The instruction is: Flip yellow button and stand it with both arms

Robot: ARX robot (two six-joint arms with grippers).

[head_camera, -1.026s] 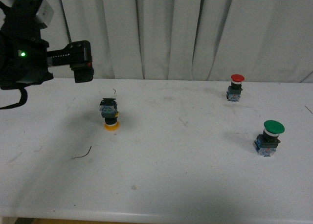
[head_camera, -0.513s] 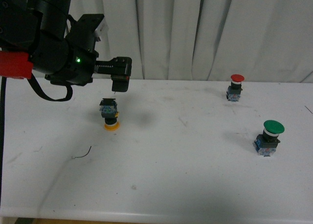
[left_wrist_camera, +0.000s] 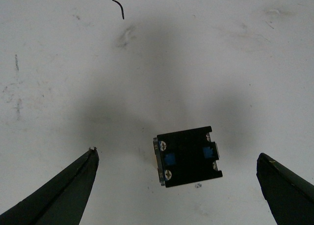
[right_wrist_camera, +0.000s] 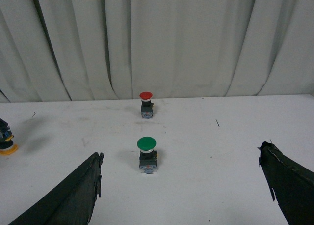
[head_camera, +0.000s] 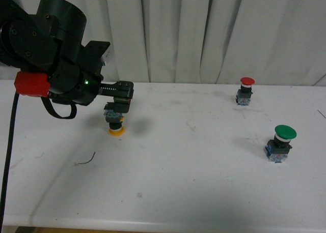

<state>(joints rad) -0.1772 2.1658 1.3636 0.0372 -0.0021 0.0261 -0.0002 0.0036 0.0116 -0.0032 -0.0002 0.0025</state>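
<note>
step: grasp cap-down yellow button [head_camera: 115,122], left-centre | left gripper [head_camera: 124,102]: jaws wide, empty, straddling base; lower level, close on flat sides | right gripper [right_wrist_camera: 181,151]: wide, empty

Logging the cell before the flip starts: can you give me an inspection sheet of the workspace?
Surface: white table, scuffed, faint marks.
Job's things: yellow button stands cap-down, contact block up.
Clutter: red button and green button, both upright; thin dark wire scrap.
Grippers: left gripper over the yellow button, jaws open, one either side of its block, gaps both sides; right gripper jaws open, holding nothing.
Cables: black cable hangs from the left arm.
Surroundings: white curtain behind the table.
</note>
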